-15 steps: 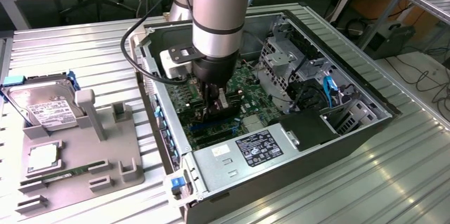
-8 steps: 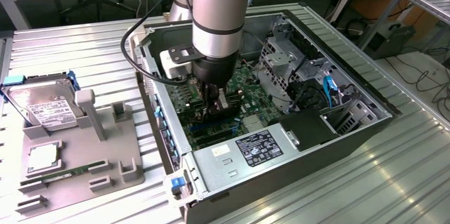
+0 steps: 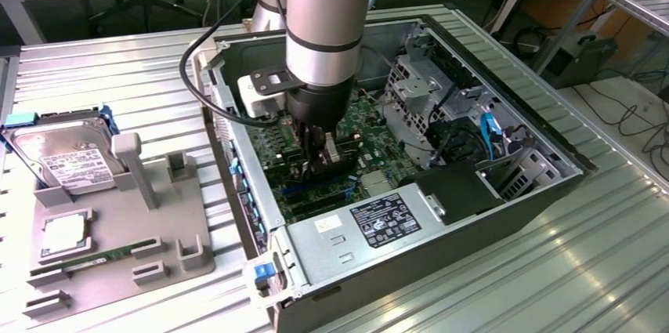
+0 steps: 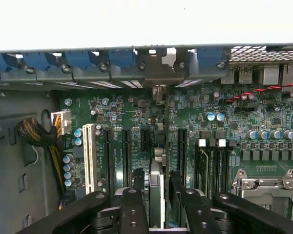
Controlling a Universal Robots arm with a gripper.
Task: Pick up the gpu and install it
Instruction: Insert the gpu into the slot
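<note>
The gpu (image 4: 157, 195) stands on edge on the green motherboard (image 4: 127, 109) inside the open computer case (image 3: 544, 184). I see it edge-on, a thin dark card running toward its silvery bracket (image 4: 159, 73) at the case's rear wall. My gripper (image 4: 157, 178) straddles the card, its black fingers (image 4: 139, 178) on either side with a narrow gap to each face, so it is open. In the exterior view the gripper (image 3: 316, 162) reaches straight down into the case, with the gpu (image 3: 334, 154) beside its fingers.
A power supply (image 3: 366, 223) and a drive cage (image 3: 424, 90) crowd the case around the arm. Left of the case, a grey fixture plate (image 3: 115, 251) holds a hard drive (image 3: 63, 157), a processor (image 3: 65, 233) and a memory stick (image 3: 99, 258). Black and white slots (image 4: 89, 156) flank the card.
</note>
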